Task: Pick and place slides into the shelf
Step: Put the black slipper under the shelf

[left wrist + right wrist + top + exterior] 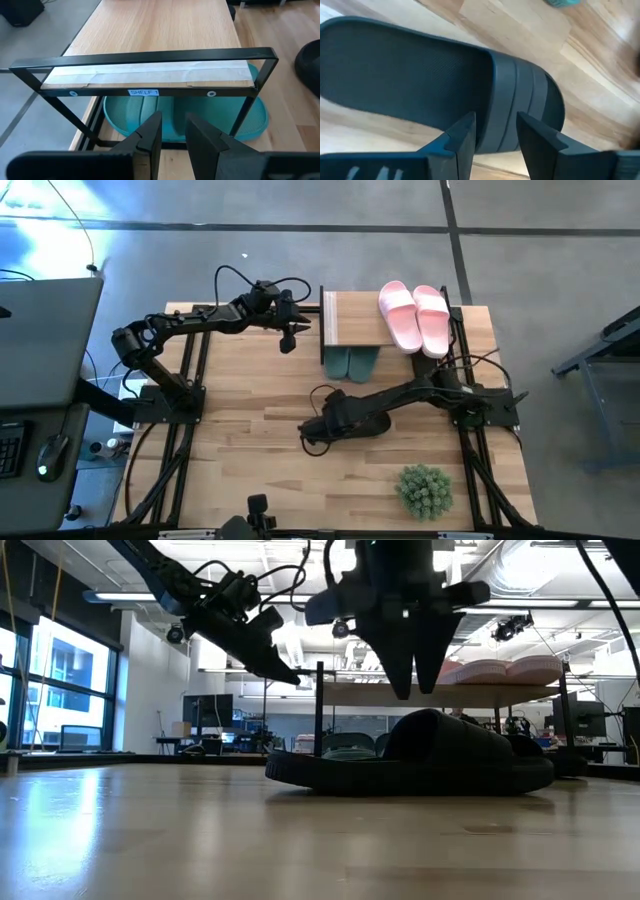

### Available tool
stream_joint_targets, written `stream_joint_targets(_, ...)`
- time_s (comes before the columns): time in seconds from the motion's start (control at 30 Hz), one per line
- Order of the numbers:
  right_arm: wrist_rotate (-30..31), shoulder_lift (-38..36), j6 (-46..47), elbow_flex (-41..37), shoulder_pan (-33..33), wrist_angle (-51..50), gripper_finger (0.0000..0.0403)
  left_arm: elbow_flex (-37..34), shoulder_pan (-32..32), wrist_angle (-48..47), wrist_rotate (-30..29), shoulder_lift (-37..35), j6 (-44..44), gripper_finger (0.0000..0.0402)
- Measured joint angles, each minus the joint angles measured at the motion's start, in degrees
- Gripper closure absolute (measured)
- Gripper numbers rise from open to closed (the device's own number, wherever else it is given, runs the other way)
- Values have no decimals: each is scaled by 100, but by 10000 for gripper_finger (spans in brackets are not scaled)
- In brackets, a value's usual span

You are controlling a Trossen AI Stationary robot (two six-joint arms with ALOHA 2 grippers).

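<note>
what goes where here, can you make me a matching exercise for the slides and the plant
Things:
1. pink slides
2. green slides
3. black slide
4. plant

Places:
A. on the table, below the right gripper's open fingers
B. near corner of the table
C. on top of the shelf
D. under the shelf board

Pairs: 1-C, 2-D, 3-A, 4-B

Left arm reaches from the left edge toward upper centre of the overhead frame; left gripper (288, 338) points more sideways than down, fingers (150, 137) narrowly parted. Right arm stretches from the right toward centre; right gripper (414, 690) hangs vertically, fingers (462, 135) spread, holding nothing.
</note>
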Motion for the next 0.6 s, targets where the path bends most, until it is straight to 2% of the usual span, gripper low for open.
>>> stream_joint_targets(0.37,-131,267,46,-15,-28,-4,270,0,0,0,-4,0,-2,330)
stream_joint_targets(0.6,-297,600,-237,-15,-96,-8,270,0,0,-2,-9,-2,-2,330)
